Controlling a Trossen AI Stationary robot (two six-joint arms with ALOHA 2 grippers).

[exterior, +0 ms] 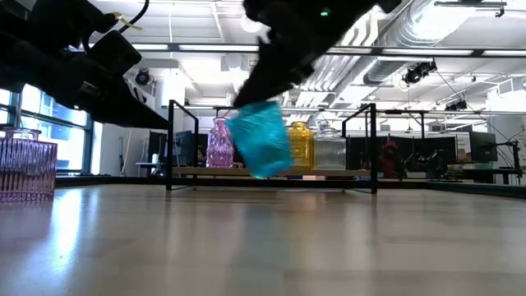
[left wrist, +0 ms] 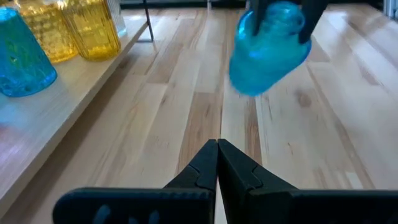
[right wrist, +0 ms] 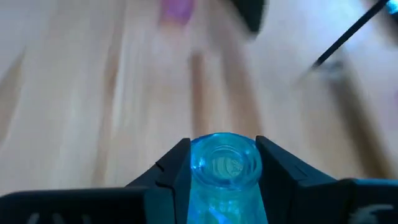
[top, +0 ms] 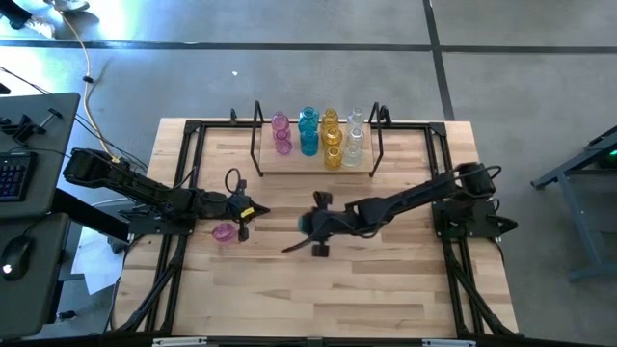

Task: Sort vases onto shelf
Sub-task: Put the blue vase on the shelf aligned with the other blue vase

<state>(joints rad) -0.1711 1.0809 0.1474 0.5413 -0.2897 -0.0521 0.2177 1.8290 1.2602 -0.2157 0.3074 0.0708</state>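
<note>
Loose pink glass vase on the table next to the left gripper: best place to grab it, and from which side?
Grip the pink glass vase at its narrow neck, coming down from above. In the low view it stands upright on the wooden table with a wide ribbed body that looks harder to span. The left gripper is shut beside it and must open first; the right gripper holds a blue vase.

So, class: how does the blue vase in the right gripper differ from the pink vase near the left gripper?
The blue vase hangs tilted above the table, clamped by the right gripper; the pink vase stands on the table beside the shut left gripper. Colours differ. Both are off the shelf.
</note>
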